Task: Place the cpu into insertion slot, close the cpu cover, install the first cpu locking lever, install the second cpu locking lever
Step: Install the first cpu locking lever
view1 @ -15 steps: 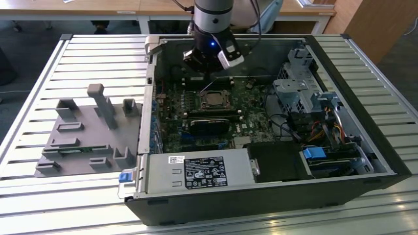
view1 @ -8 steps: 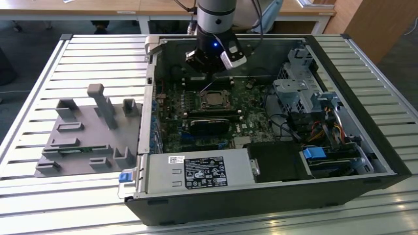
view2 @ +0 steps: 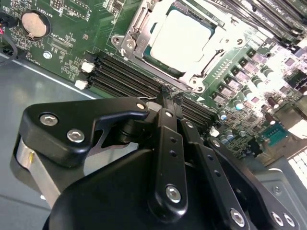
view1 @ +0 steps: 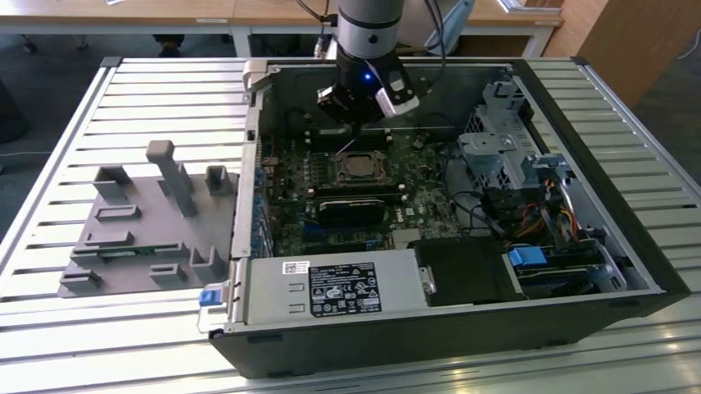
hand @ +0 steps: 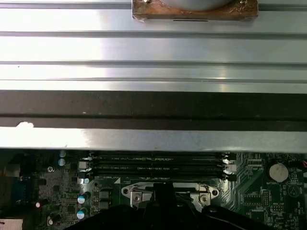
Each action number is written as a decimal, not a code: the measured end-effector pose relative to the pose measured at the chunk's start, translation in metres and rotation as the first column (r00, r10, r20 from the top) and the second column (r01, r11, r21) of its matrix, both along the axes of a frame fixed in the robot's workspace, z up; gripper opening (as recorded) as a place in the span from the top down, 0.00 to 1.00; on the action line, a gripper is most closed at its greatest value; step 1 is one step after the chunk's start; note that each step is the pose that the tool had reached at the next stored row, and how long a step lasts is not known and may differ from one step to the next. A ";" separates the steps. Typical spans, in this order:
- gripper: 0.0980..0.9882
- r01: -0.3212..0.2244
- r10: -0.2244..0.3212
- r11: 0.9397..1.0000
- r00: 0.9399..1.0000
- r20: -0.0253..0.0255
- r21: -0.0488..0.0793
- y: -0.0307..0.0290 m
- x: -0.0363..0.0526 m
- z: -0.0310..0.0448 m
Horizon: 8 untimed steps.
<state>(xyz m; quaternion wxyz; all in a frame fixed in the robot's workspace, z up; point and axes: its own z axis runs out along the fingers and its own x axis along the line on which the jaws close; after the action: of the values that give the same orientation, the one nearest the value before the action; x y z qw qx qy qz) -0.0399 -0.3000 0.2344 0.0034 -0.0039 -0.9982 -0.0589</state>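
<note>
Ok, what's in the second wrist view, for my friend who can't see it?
The black gripper points its tip at the edge of the metal cpu cover, which frames the silvery cpu. Long black memory slots lie beside it, and a round coin battery sits on the green motherboard.

The power supply's label (view1: 341, 289) carries print, none legible.

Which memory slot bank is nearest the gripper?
The bank beside the gripper, between the cpu and the case wall; the other bank lies beyond the cpu.
</note>
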 end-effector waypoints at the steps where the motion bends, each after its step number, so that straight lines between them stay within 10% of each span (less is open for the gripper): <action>1: 0.98 0.000 0.000 1.000 1.000 0.000 0.000 0.0002 0.0004 -0.0005; 8: 0.98 0.000 0.000 1.000 1.000 0.000 0.000 0.0020 0.0048 -0.0037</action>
<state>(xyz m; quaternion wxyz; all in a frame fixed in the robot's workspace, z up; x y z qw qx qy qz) -0.0350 -0.2980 0.2306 0.0035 -0.0039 -0.9982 -0.0589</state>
